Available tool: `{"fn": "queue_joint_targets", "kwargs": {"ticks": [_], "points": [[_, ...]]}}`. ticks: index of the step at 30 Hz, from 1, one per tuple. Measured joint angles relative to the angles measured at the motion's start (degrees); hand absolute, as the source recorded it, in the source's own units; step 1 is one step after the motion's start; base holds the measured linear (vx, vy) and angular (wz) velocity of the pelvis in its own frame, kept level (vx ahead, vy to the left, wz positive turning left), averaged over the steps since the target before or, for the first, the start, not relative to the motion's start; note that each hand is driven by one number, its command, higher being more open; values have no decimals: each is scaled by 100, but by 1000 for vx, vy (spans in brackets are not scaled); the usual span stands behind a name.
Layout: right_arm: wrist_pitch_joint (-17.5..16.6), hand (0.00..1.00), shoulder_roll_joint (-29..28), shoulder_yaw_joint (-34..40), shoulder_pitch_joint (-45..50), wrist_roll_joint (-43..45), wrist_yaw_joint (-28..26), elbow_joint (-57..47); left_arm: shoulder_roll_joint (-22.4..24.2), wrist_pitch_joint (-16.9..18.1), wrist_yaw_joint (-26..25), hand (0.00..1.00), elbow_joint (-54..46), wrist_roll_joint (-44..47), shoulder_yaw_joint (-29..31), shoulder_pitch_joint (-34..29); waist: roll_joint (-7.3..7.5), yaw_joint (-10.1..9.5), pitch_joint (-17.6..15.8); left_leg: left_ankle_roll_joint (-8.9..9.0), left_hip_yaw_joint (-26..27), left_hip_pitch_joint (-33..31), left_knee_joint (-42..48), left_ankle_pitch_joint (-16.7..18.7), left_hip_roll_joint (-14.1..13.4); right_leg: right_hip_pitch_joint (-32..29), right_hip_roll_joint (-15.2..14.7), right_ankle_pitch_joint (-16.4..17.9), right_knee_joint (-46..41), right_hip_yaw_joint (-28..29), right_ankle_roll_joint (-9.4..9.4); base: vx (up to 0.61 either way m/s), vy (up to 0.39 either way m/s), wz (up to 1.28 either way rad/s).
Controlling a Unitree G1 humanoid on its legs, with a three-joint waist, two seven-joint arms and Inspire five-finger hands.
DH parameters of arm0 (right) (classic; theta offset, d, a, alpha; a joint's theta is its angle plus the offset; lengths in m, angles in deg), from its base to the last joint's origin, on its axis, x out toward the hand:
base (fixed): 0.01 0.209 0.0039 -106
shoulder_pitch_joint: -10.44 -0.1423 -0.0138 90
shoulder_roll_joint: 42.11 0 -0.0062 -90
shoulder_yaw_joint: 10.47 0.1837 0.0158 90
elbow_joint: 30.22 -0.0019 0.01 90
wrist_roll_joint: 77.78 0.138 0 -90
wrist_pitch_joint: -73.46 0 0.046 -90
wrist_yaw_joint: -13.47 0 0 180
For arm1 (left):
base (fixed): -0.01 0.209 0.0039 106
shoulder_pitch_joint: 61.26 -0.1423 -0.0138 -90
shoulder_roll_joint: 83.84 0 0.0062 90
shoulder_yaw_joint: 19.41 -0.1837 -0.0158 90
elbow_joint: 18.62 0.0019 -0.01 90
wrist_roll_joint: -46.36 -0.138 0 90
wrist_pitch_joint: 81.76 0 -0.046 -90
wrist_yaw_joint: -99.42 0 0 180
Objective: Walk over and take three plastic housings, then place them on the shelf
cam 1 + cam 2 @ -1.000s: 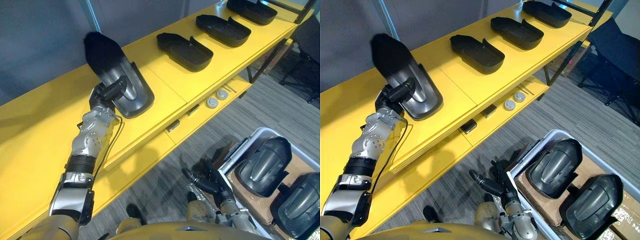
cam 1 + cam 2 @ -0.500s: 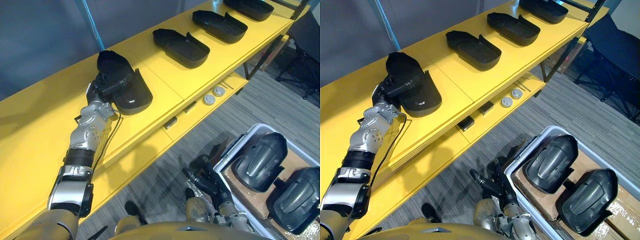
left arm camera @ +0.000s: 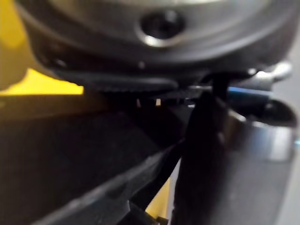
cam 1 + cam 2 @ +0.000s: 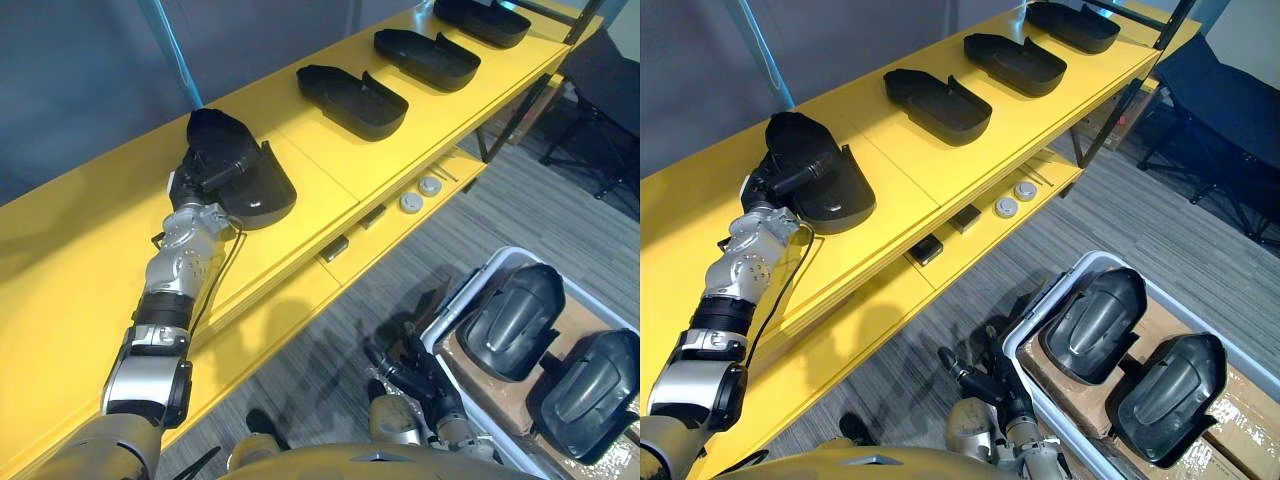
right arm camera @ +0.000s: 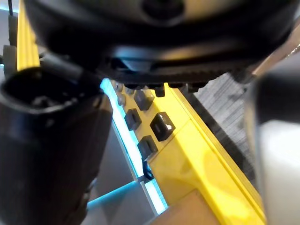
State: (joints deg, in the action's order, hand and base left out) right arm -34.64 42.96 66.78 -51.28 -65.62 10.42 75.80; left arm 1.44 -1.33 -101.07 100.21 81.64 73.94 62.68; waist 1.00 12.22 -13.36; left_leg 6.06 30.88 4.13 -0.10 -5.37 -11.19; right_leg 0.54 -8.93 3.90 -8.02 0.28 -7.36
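– Six dark plastic housings are in your views. Where shall I begin?

– At the fingers. What has the left hand got?

– Your left hand (image 4: 203,180) has its fingers spread open by one housing (image 4: 255,192), at its near left edge. That housing rests on the yellow shelf (image 4: 80,260) at the left end of a row, with its rounded end toward the near side.

– And the rest of the row?

– You have three more housings running off to the far right, well apart from one another: the nearest (image 4: 352,100), the middle one (image 4: 423,58) and the farthest (image 4: 482,18). Each lies hollow side up, like a shallow matte black tray with a raised rim.

– The right hand?

– Your right hand (image 4: 420,375) hangs low and near, fingers spread and slack, holding nothing. Just to its right stands a white bin (image 4: 465,292) lined with brown cardboard (image 4: 1055,375). Two housings lie in it side by side, dome up: the left one (image 4: 515,320) and the right one (image 4: 590,385). They are glossy, with a moulded ridge along the back.

– Anything smaller?

– Two round grey discs (image 4: 410,203) (image 4: 430,186) sit on the lower ledge under the shelf top. Two small dark blocks (image 4: 334,248) (image 4: 372,217) sit to their left.
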Motion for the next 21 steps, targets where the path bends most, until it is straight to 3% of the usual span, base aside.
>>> {"fn": "queue_joint_targets", "kwargs": {"ticks": [6, 14, 21], "points": [[-46, 100, 30, -95, 37, -1, 0, 21, -22, -454, -656, 100, 64, -1834, 245, 51, -11, 67, 7, 22, -1, 59, 0, 17, -40, 50, 38, 14, -10, -3, 15, -2, -2, -1], [-153, 100, 47, -139, 53, 186, -4, 109, -402, -1588, -399, 100, 306, -3575, 242, 326, -11, 121, 22, 33, 37, 161, 94, 59, -69, 156, 45, 30, -37, 20, 37, 3, -2, -3], [-313, 100, 56, -159, 185, 149, 106, 138, -737, -1849, -163, 100, 551, -3827, 85, 387, -66, 120, 150, 60, 121, 234, 107, 83, -131, 156, 110, 45, -86, 98, 58, -13, -11, -6]]}}
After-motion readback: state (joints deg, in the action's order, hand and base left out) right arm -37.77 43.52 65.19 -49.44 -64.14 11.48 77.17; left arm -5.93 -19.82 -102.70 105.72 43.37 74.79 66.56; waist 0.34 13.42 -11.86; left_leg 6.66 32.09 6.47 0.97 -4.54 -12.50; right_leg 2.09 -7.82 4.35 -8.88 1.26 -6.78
